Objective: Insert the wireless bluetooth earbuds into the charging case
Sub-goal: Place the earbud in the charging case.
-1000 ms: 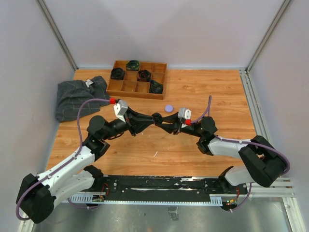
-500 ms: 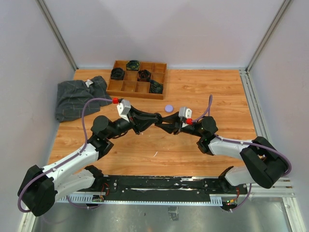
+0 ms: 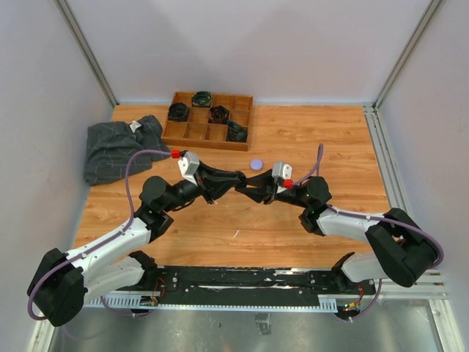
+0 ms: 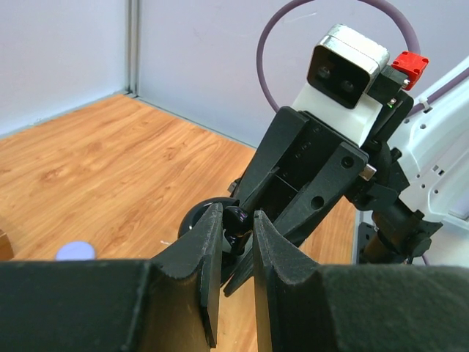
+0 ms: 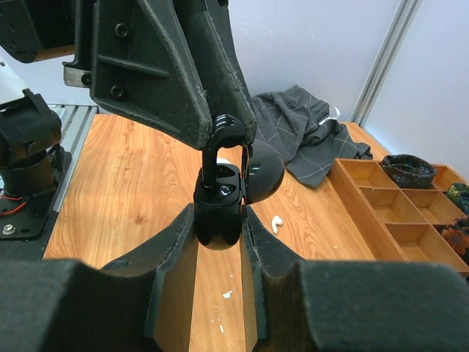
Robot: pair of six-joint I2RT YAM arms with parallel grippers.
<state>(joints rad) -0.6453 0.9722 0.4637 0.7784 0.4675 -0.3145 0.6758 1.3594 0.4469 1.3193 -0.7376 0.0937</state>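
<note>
Black earbud [image 5: 220,139] pinched in left pincer [image 4: 236,224], tip-to-tip with right pincer [image 5: 218,220] clamping charging case [image 5: 218,199].

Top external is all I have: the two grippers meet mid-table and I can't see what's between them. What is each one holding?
Observer: The right wrist view shows the right gripper shut on a glossy black charging case, with its lid hinged open.
Operator: And the left?
Observer: The left gripper pinches a black earbud, with the bud's lower end at the open case.
Operator: Any buds loose?
Observer: None in sight; only a small white scrap lies on the table beyond the case, toward the grey cloth.
</note>
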